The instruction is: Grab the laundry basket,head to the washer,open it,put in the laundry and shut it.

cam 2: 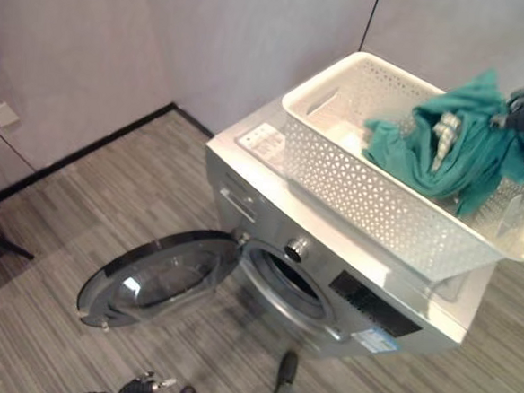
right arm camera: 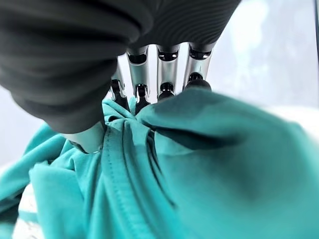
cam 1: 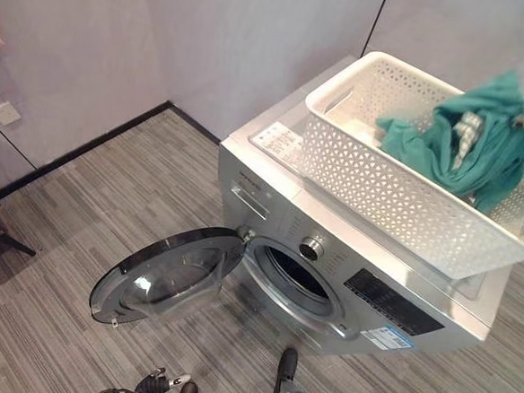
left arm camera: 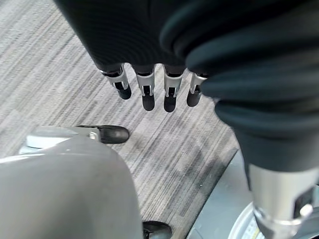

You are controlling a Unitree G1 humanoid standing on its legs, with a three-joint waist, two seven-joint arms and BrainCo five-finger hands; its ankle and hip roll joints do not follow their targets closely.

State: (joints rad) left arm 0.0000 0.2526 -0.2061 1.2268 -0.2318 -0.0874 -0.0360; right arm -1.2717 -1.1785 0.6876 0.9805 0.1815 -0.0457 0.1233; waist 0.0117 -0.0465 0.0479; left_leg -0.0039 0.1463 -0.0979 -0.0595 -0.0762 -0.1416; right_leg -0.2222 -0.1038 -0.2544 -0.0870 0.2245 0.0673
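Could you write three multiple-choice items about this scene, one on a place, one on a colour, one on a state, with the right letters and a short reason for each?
1. Where does the white perforated plastic laundry basket stand?
A. on the floor
B. on top of the silver front-loading washer
C. inside the drum

2. What colour is the crumpled cloth garment in the basket?
A. teal green
B. red
C. yellow

3. How is the washer's round glass door?
A. shut
B. taken off
C. swung open

Key: 1 B, the basket rests on the washer's top panel. 2 A, the right hand has its fingers curled into teal cloth. 3 C, the door hangs open beside the drum opening.
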